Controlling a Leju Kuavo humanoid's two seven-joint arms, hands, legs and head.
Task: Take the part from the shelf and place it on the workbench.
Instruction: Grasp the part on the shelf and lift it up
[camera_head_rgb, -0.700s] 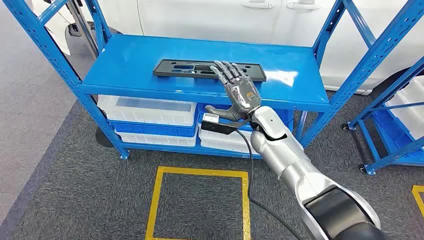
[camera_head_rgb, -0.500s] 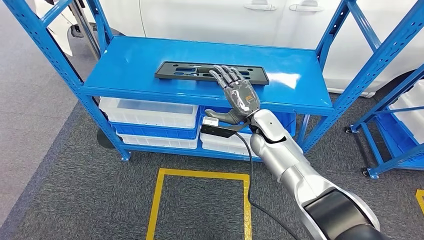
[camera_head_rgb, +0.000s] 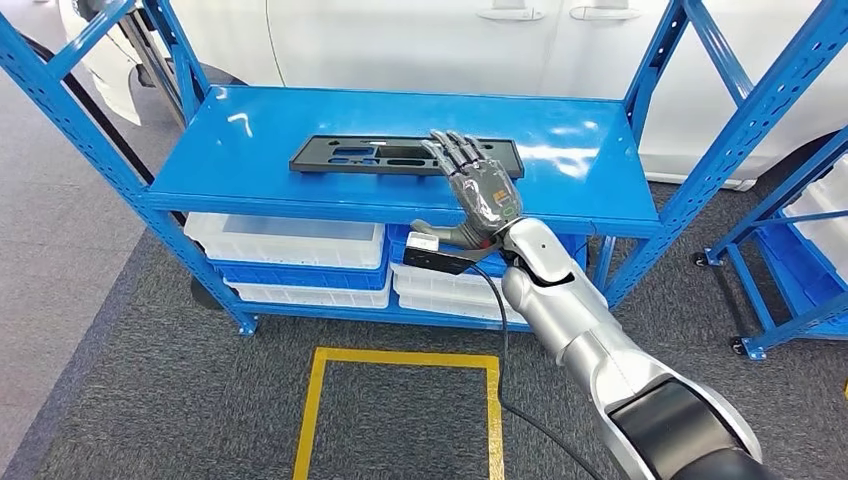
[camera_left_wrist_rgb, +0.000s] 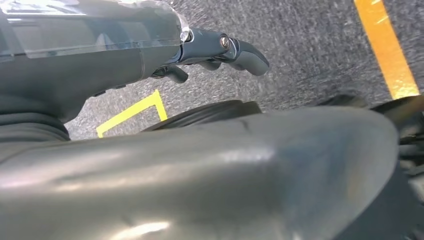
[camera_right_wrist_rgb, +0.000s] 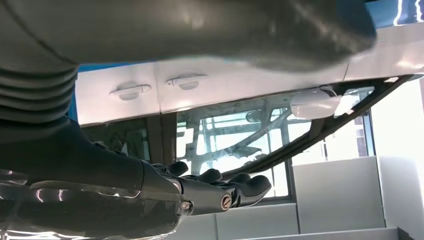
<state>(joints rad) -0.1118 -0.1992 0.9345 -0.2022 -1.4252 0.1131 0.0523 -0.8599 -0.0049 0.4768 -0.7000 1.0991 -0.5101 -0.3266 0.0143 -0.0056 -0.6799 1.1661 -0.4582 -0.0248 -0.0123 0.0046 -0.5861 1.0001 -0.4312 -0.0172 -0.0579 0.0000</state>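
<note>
Part (camera_head_rgb: 404, 155) — flat black panel — lies on blue shelf (camera_head_rgb: 250, 160) top, ungrasped. Right hand (camera_head_rgb: 478, 190) above its right end, fingers extended, apart, holding nothing — likely lining up grasp. Left hand (camera_left_wrist_rgb: 220, 50) hangs over floor, empty.

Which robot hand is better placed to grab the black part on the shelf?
Right. The right robot hand is open and raised at the shelf edge, fingers over the black part. The left robot hand hangs low over the carpet.

The shelf (camera_head_rgb: 300, 160) was glossy blue painted metal; the part (camera_head_rgb: 370, 155) on it looked matt black plastic; the floor (camera_head_rgb: 150, 400) was rough grey carpet.
</note>
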